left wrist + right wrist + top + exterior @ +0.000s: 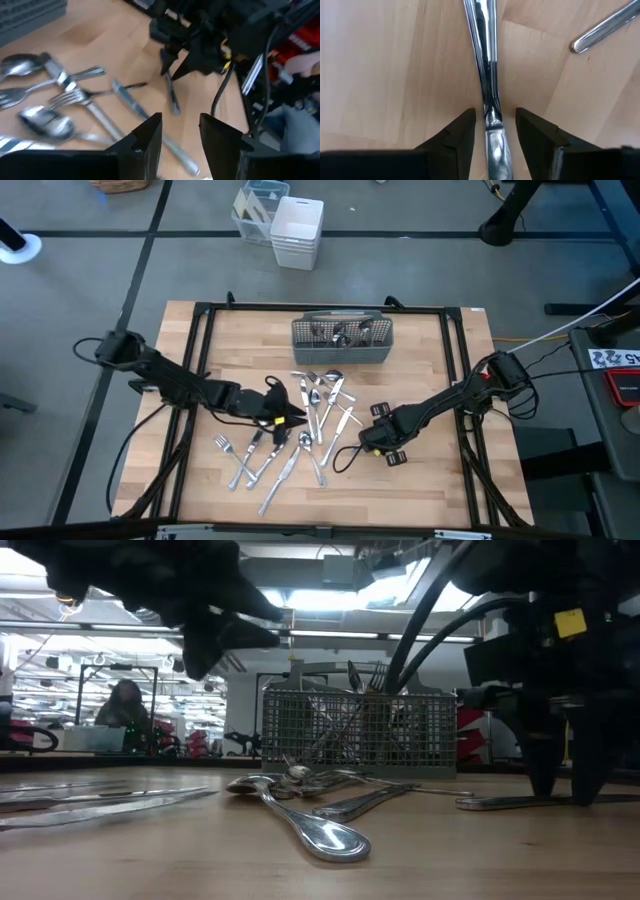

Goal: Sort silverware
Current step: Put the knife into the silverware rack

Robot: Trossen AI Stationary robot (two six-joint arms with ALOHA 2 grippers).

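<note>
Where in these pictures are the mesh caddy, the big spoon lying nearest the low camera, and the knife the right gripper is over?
Mesh caddy (342,352): high view, front wall.
Big spoon (325,835): low view, its bowl.
Knife (485,65): right wrist view, its shiny shaft.
Right gripper (493,131): right wrist view, between its open fingertips.

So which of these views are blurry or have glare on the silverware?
Left wrist view: soft motion blur over the silverware and the far right gripper. Low view: both arms are dark silhouettes against bright ceiling lights, and the near spoon is in focus. Right wrist view: sharp, with a bright streak along the knife.
</note>
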